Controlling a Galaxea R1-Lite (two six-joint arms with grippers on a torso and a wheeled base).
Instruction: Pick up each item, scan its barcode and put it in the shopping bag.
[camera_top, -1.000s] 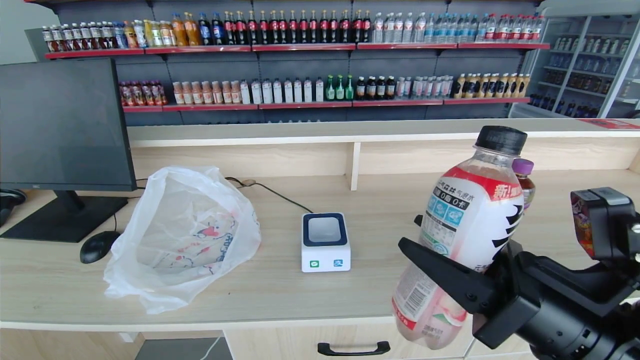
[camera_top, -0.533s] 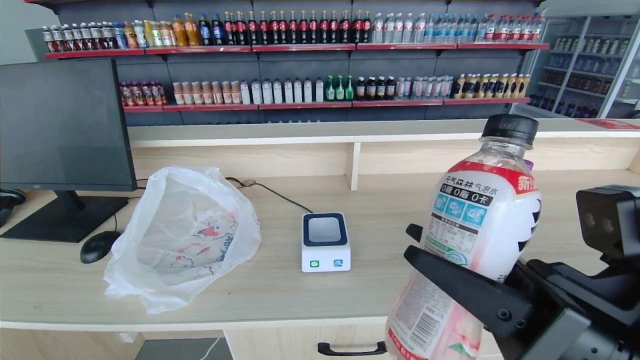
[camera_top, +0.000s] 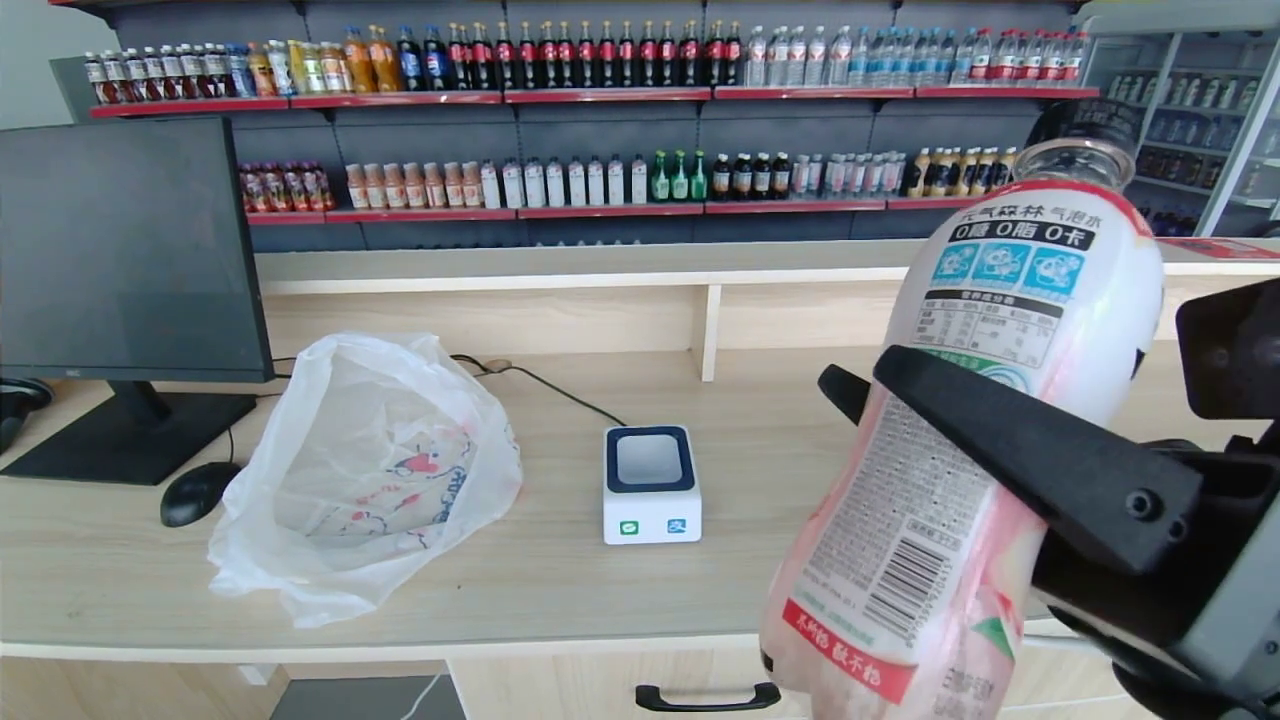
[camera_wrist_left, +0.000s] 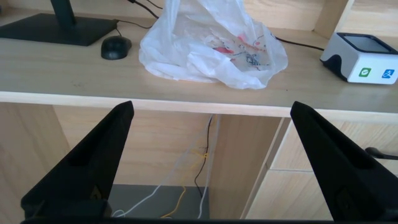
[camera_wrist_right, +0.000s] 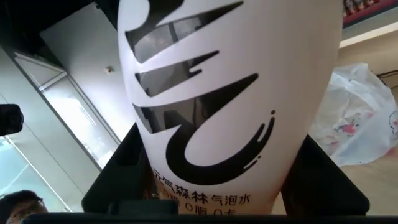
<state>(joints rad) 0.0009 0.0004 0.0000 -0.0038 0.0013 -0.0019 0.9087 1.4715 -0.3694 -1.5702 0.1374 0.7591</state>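
Observation:
My right gripper (camera_top: 990, 440) is shut on a drink bottle (camera_top: 960, 480) with a white and pink label, held high and tilted at the right, close to the head camera. The barcode on its label faces the head camera. The same bottle (camera_wrist_right: 230, 99) looms between the dark fingers in the right wrist view. The white scanner (camera_top: 651, 484) sits on the counter to the bottle's left, and the translucent shopping bag (camera_top: 365, 470) lies further left. My left gripper (camera_wrist_left: 208, 155) is held open and level just above counter height, in front of the bag (camera_wrist_left: 214, 43) and scanner (camera_wrist_left: 362, 57).
A black monitor (camera_top: 125, 260) and a mouse (camera_top: 195, 492) stand at the counter's left. A raised wooden ledge (camera_top: 700, 270) runs along the back, with drink shelves behind. A drawer handle (camera_top: 706, 696) shows under the counter front.
My right gripper has lifted the bottle higher and nearer the head camera. The purple-capped bottle behind it is now covered. The left arm, bag and scanner are unchanged.

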